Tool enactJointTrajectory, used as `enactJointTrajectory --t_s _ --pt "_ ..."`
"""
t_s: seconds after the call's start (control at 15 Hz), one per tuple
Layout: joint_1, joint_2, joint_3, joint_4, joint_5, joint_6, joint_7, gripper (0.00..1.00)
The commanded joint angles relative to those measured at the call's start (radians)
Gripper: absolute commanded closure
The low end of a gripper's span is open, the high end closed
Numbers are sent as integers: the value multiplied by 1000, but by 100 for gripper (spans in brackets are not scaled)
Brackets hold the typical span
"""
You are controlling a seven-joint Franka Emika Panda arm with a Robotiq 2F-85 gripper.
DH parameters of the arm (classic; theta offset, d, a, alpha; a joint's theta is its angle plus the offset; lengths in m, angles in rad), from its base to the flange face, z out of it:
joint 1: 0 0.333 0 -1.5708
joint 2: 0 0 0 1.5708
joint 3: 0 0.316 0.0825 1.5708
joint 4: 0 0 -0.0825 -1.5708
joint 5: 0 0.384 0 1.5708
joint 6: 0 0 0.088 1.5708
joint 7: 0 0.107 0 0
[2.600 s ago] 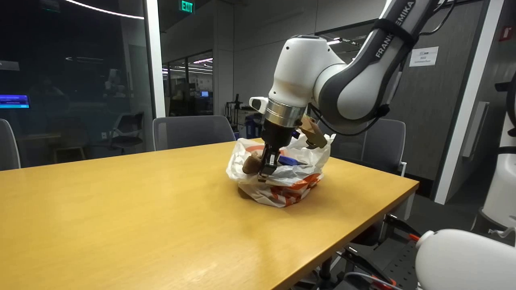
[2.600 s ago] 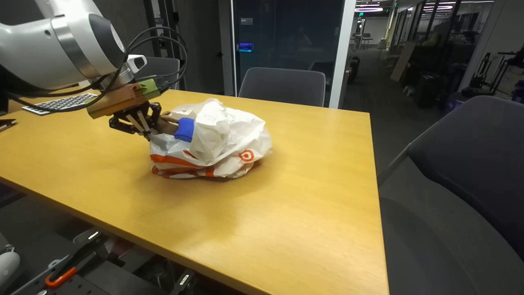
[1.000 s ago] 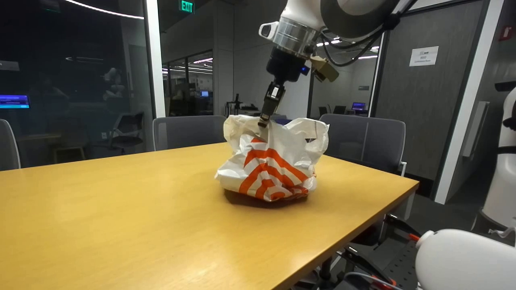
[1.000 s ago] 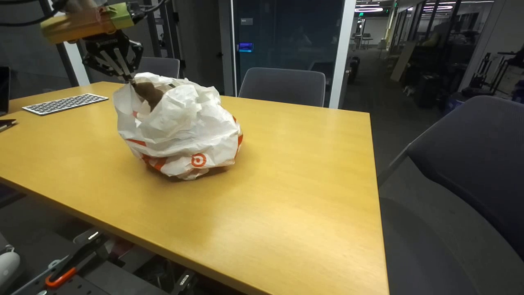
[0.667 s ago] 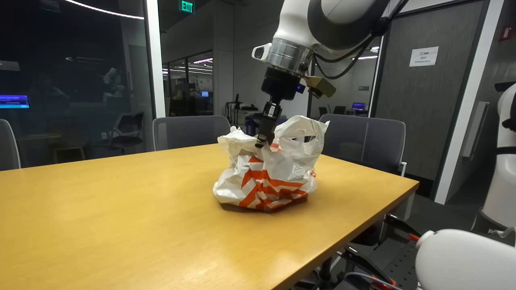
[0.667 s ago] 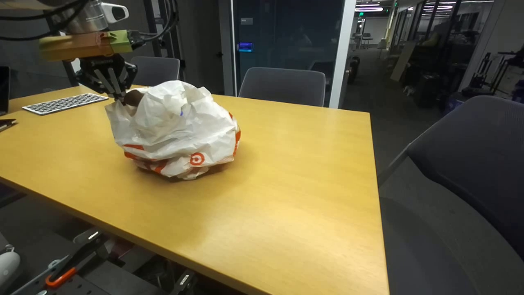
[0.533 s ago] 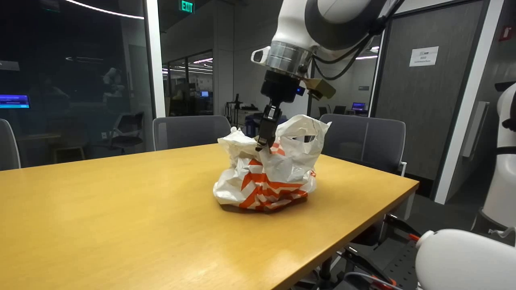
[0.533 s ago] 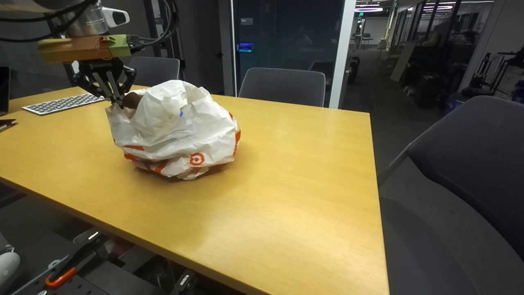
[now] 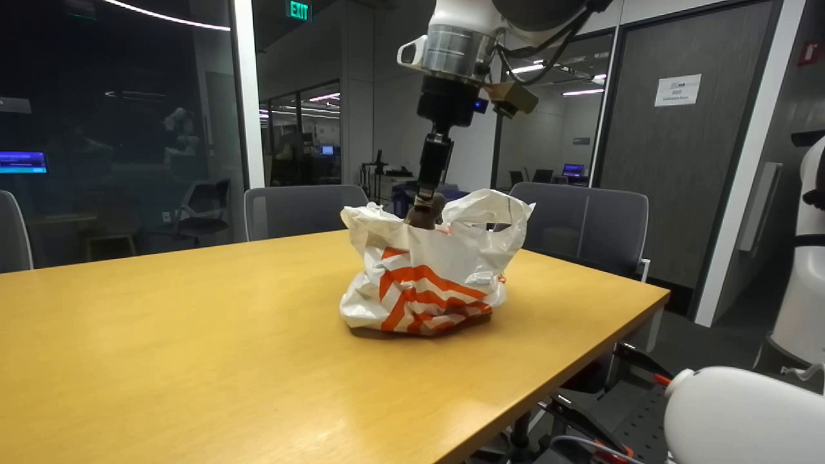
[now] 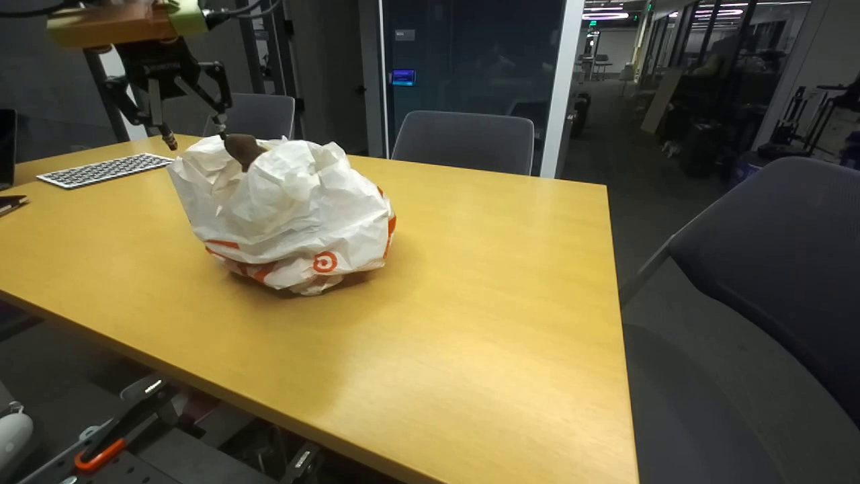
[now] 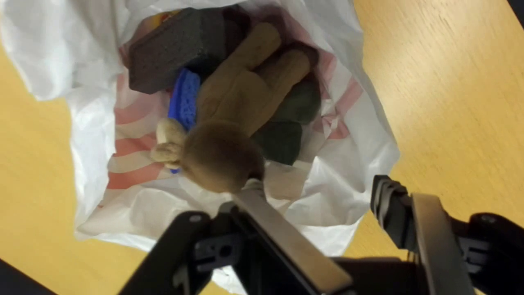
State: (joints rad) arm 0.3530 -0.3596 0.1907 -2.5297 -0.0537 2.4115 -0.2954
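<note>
Right now the gripper (image 10: pixel 196 139) is poised over the white Target plastic bag (image 10: pixel 289 222) on the bench (image 10: pixel 470 316), its jaws spread wide, nothing gripped. One jaw is set right at the head of the brown plush toy (image 11: pixel 235 102) inside, contact impossible to judge, the other outside the rim. The jaws are opening as the gripper rises away from the bag; for any grasp, the toy's head would need to be brought squarely between the two.

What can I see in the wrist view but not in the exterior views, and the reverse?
Only the wrist view shows a dark block and dark green shapes inside the bag. Only the exterior views show grey chairs and, in an exterior view, a white keyboard. All share the bag, the brown toy in it, the gripper and the table.
</note>
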Motion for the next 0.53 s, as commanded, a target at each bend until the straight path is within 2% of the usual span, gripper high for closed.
enactJointTrajectory --t_s 0.0,0.27,0.47 --pt "-51 -50 41 62 -97 -126 70 1" --pt "-77 -44 58 115 -171 -262 109 0" --pt "-87 -35 68 131 -214 -292 136 0"
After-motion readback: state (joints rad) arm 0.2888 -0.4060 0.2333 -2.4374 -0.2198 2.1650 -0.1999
